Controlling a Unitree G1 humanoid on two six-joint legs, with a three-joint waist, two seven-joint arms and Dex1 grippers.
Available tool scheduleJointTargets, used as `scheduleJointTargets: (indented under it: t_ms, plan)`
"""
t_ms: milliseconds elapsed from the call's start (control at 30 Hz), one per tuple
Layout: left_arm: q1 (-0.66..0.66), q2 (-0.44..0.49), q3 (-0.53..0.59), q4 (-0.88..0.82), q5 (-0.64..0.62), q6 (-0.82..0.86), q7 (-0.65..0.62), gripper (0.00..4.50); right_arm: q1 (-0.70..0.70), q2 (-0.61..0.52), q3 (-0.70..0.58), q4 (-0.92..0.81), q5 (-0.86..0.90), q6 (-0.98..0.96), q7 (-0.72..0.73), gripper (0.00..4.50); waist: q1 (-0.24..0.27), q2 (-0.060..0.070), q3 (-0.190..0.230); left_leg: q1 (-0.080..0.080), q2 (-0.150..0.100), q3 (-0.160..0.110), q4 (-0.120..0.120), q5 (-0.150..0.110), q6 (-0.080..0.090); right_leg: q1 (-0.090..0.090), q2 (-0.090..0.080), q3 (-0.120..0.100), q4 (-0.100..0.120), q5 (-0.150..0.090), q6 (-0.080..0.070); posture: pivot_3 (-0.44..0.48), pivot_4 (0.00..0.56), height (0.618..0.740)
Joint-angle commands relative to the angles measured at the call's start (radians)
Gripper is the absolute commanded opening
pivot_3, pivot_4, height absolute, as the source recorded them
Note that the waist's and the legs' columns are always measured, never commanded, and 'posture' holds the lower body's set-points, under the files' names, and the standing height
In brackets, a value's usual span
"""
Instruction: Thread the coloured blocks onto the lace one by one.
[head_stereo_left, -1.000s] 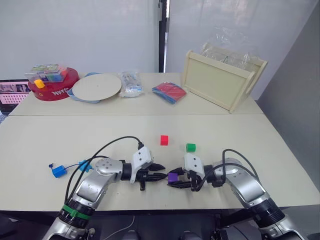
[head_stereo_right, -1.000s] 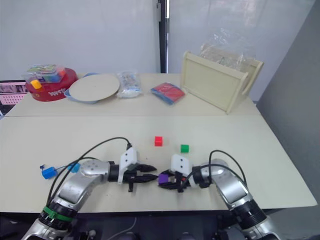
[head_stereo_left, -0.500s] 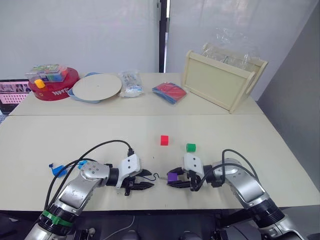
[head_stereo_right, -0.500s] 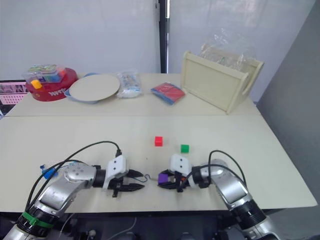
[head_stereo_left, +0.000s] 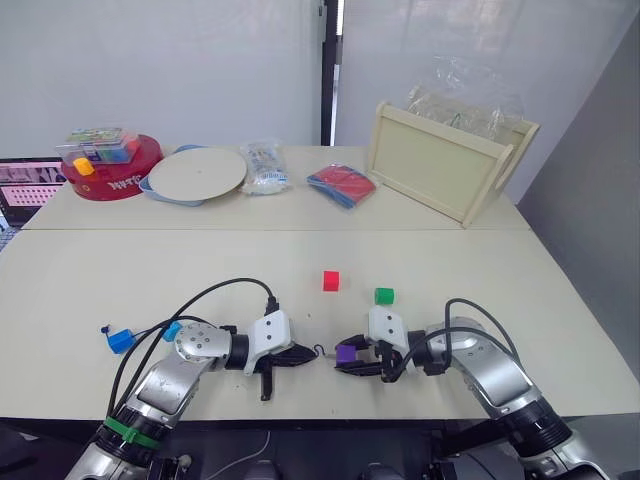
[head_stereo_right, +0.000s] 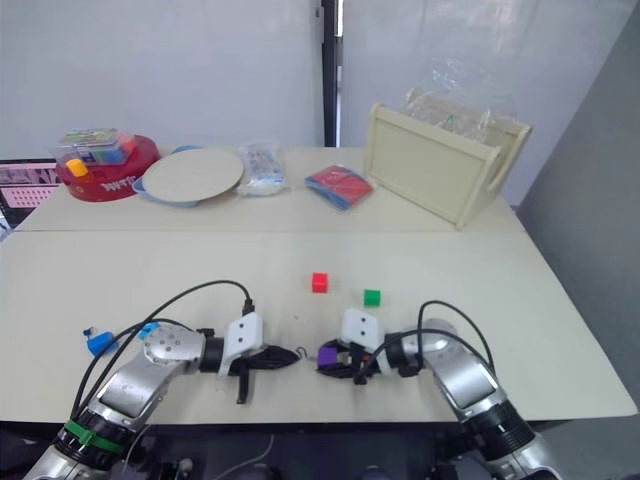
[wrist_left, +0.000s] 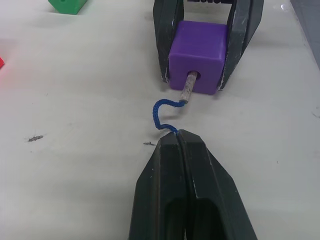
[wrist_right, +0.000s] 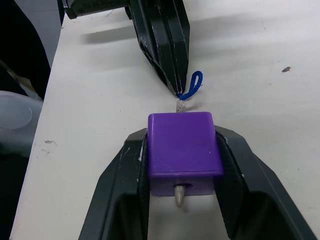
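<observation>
At the near edge of the table (head_stereo_left: 80, 290), the purple block (wrist_left: 196, 55) is clamped between the two black fingers of the right gripper (wrist_right: 182, 192), and it is held just off the surface. The lace (wrist_left: 164, 114) is pinched between the closed fingers of the left gripper (wrist_left: 178, 142), with a short dark blue loop left free between the two claws. The pale stiff tip (wrist_left: 188, 92) is seen entered in the hole of the purple block, and in the right wrist view its point (wrist_right: 178, 197) is seen poking out of the near face. The two grippers are set nose to nose, very close, with only that small curl of cord between them.

To the robot's left, two blue blocks (head_stereo_left: 120, 341) are seen lying beside the left arm's black cable. A little farther in, the green block (head_stereo_left: 383, 296) is found just beyond the right gripper, and the red block (head_stereo_left: 330, 281) lies a bit farther and to its left; both are loose on the table. At the back, a red-and-blue packet (head_stereo_left: 341, 185), a round plate (head_stereo_left: 195, 173) and a wooden tray (head_stereo_left: 445, 160) are laid out.
</observation>
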Motion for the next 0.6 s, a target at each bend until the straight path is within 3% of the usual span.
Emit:
scheduleJointTargets:
  t_ms: [33, 267, 600]
  plan:
    - [-0.018, -0.021, -0.037, -0.003, 0.002, 0.0, -0.017, 0.02, 0.003, -0.006, -0.006, -0.016, -0.001, 0.013, -0.012, 1.2, 0.0, 0.0, 0.0, 0.0, 0.0, 0.0, 0.0, 0.0, 0.0, 0.0, 0.0, 0.0, 0.0, 0.0, 0.0, 0.0, 0.15, 0.74]
    - [-0.034, -0.033, -0.064, -0.016, -0.004, 0.013, -0.039, 0.02, 0.001, 0.002, -0.003, -0.022, -0.004, 0.026, -0.029, 1.2, 0.0, 0.0, 0.0, 0.0, 0.0, 0.0, 0.0, 0.0, 0.0, 0.0, 0.0, 0.0, 0.0, 0.0, 0.0, 0.0, 0.15, 0.74]
    - [-0.037, 0.022, -0.014, -0.021, -0.002, 0.03, -0.025, 0.02, 0.001, 0.004, -0.005, -0.044, 0.009, 0.089, -0.042, 1.2, -0.003, 0.0, 0.0, 0.0, 0.0, 0.0, 0.0, 0.0, 0.0, 0.0, 0.0, 0.0, 0.0, 0.0, 0.0, 0.0, 0.15, 0.74]
